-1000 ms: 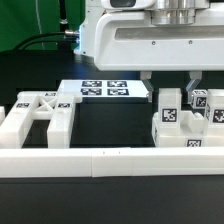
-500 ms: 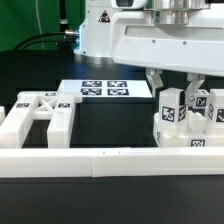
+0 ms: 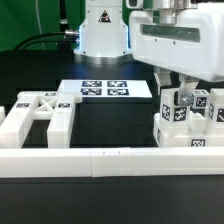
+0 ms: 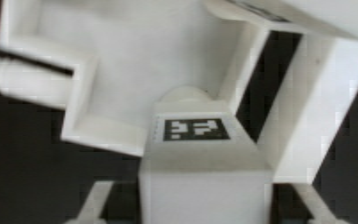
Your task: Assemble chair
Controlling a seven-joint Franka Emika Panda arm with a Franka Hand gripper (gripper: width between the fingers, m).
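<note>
My gripper (image 3: 176, 97) hangs over the cluster of white tagged chair parts (image 3: 198, 130) at the exterior view's right. It is shut on an upright tagged chair block (image 3: 173, 118) in that cluster. In the wrist view the same block (image 4: 202, 165) runs between my fingers (image 4: 101, 202), its square tag facing the camera. A larger flat white chair panel (image 4: 131, 70) lies beyond it. Another chair piece, a frame with a crossed brace (image 3: 38, 112), stands at the exterior view's left.
The marker board (image 3: 104, 89) lies flat at the back middle. A long plain white rail (image 3: 100, 160) runs along the front edge. The robot's white base (image 3: 100, 30) rises behind the board.
The hand has turned in place over the right-hand cluster. The gripped block has turned with it. The left frame has not moved.
</note>
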